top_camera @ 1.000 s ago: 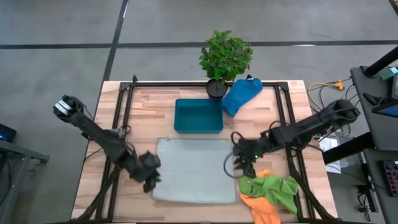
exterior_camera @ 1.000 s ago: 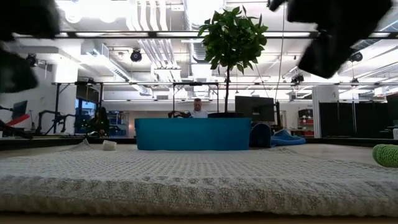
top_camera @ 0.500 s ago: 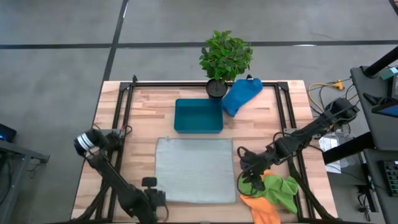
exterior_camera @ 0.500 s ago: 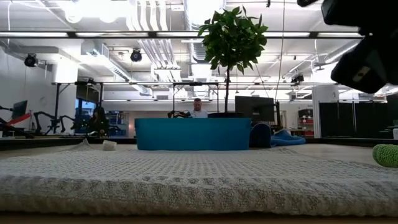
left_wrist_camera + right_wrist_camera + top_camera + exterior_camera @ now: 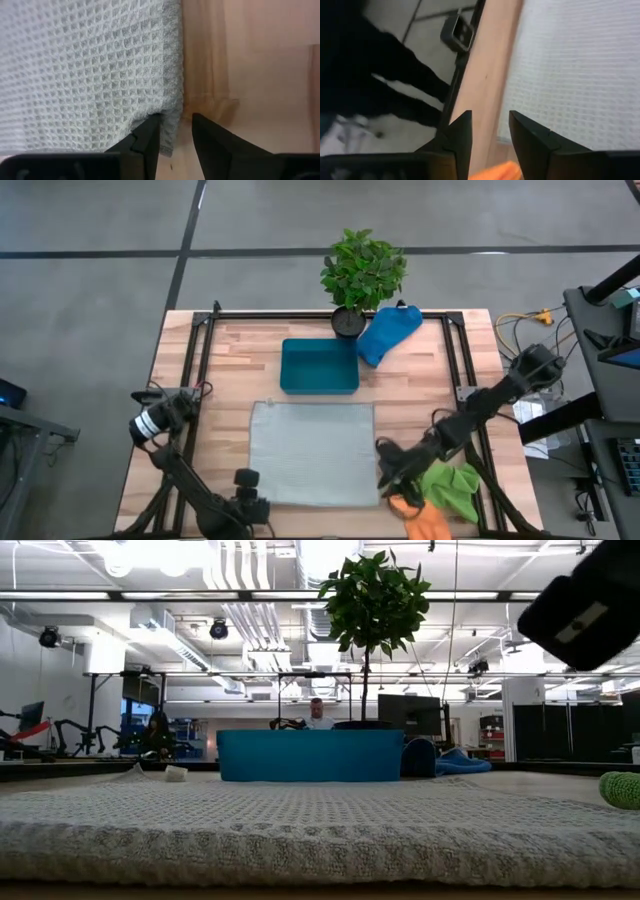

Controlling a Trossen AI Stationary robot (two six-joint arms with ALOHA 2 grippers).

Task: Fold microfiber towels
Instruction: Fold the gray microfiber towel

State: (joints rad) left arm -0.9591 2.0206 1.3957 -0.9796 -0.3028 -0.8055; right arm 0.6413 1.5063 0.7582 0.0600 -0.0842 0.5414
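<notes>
Grey towel (image 5: 311, 453) lies flat and unfolded mid-table, just near of the tray (image 5: 319, 366). Over the last second both arms swung down to its near corners — we read this as lining up the first fold. Left gripper (image 5: 175, 131) now straddles the near-left corner, fingers parted, not yet clamped. Right gripper (image 5: 489, 134) hovers at the near-right corner, parted over bare wood beside the edge, holding nothing. Green towel (image 5: 452, 486) and orange towel (image 5: 420, 520) wait bunched at near right; blue towel (image 5: 388, 333) sits far, by the plant (image 5: 362, 270).
</notes>
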